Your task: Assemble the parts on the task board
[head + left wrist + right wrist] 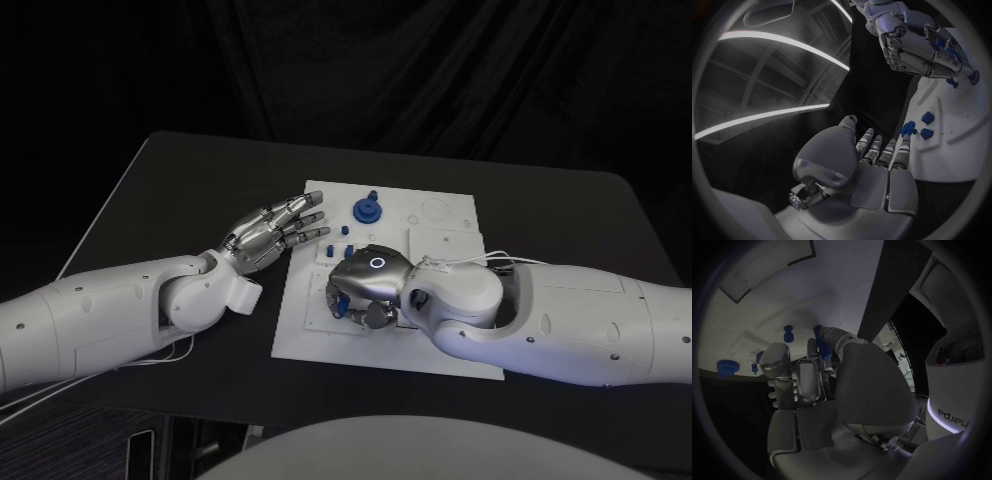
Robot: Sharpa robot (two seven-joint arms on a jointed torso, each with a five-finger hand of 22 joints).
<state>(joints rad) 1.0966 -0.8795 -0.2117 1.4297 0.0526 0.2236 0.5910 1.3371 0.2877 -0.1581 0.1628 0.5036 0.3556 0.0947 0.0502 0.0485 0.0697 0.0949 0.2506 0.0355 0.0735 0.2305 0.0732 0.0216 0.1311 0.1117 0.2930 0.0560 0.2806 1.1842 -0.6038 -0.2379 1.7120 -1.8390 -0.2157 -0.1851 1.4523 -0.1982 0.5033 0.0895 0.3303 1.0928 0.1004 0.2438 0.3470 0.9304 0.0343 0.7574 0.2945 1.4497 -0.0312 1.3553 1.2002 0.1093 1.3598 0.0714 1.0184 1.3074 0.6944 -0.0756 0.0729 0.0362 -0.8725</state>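
Observation:
The white task board (440, 335) lies in the middle of the black table. A blue gear (369, 209) stands near its far edge, and small blue parts (336, 248) stand by its left edge. My right hand (364, 285) hovers low over the board's left half with fingers curled down; in the right wrist view it (811, 385) pinches a slim blue part (822, 347) between thumb and finger. My left hand (271, 232) holds nothing and reaches flat toward the board's left edge. Its fingertips (903, 145) lie close to a blue part (907, 128).
Two more blue parts (927, 125) sit in the board beyond my left fingertips. A blue peg (788, 333) and a blue cap-like part (724, 367) stand on the board ahead of my right hand. Bare black table (173, 190) surrounds the board.

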